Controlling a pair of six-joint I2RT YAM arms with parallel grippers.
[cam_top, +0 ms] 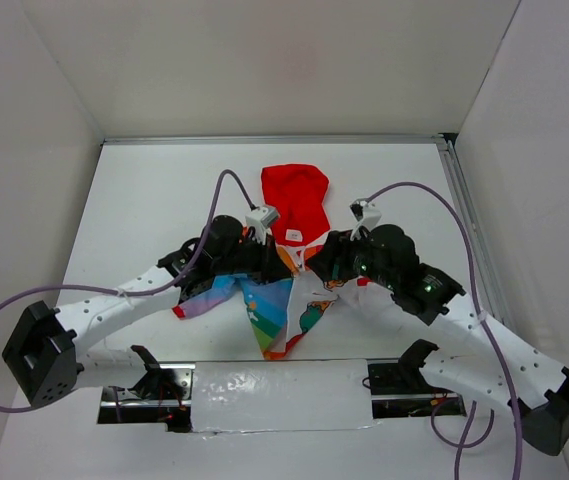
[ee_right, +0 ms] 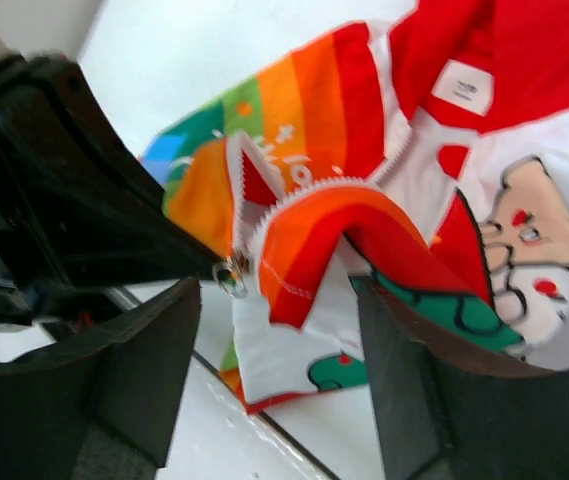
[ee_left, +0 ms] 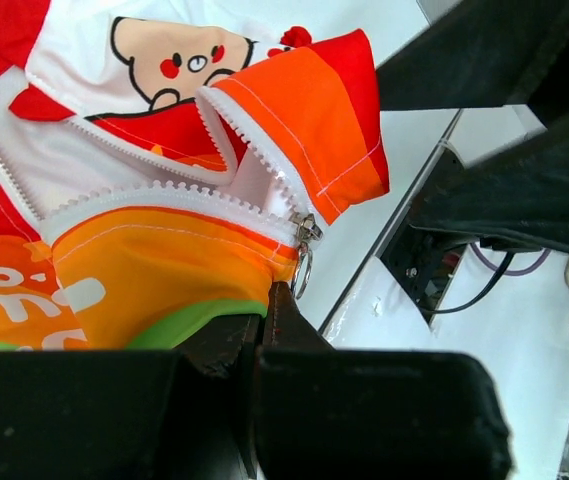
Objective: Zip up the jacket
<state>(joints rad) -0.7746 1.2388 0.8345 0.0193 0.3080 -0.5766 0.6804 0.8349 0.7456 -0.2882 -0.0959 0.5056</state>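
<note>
The jacket (cam_top: 289, 290) lies mid-table, unzipped, with its red hood (cam_top: 296, 198) pointing away, the rainbow side (cam_top: 226, 295) on the left and the white cartoon side (cam_top: 314, 305) on the right. My left gripper (cam_top: 264, 262) is shut on the rainbow side's orange-green edge (ee_left: 164, 290), its fingertips (ee_left: 274, 305) right below the zipper slider and ring pull (ee_left: 304, 245). My right gripper (cam_top: 322, 262) is open. Its fingers (ee_right: 149, 350) stand on either side of the folded lower front (ee_right: 309, 250) without touching it. The slider also shows in the right wrist view (ee_right: 232, 275).
A taped white strip (cam_top: 279, 395) covers the near table edge between the arm bases. White walls enclose the table on three sides. The right arm (ee_left: 504, 150) shows as a black mass at the right of the left wrist view. The left gripper (ee_right: 64, 200) fills the left of the right wrist view.
</note>
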